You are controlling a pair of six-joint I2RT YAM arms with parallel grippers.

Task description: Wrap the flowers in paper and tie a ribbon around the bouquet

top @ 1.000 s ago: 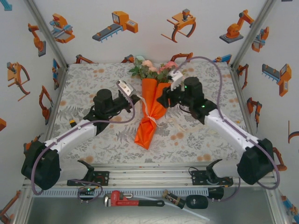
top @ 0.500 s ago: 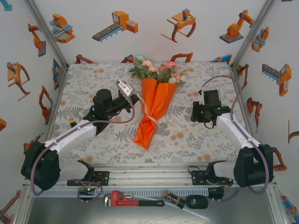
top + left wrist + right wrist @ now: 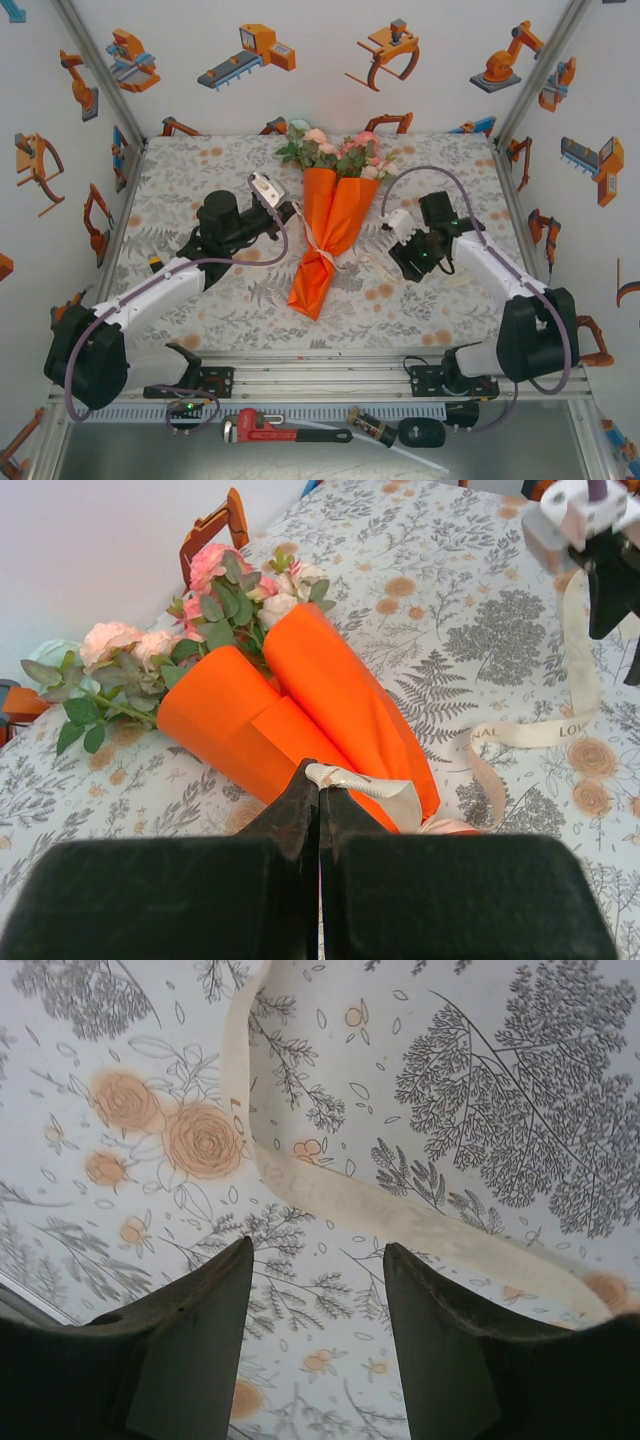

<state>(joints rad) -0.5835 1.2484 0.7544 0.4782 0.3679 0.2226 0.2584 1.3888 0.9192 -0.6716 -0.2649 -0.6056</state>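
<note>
Ribbon (image 3: 530, 735) is the bit I'm watching, so quick status from my end; the bouquet (image 3: 330, 215) lies mid-table with its long axis running far to near, flowers (image 3: 330, 150) at the far end and the pointed tip of the orange paper (image 3: 330, 690) toward me; the ribbon is already round the waist of the cone. The left gripper (image 3: 318, 800) sits just left of that waist with its fingers pressed fully together, and from its wrist view it looks pinched on a cream loop of the ribbon right at the wrap. The loose tail runs off to the right over the tablecloth (image 3: 500, 1080), then bends toward the right gripper (image 3: 318, 1248); that one has its fingers spread about halfway with nothing between them but cloth. In its own view the strip crosses on a slant just beyond the fingertips, high on the left and dropping behind the right finger; so the right arm is clearly the nearer one for the tail. My guess is I'd have to push forward and down a touch, and turn the wrist so the fingers straddle the strip's width instead of running along it.
</note>
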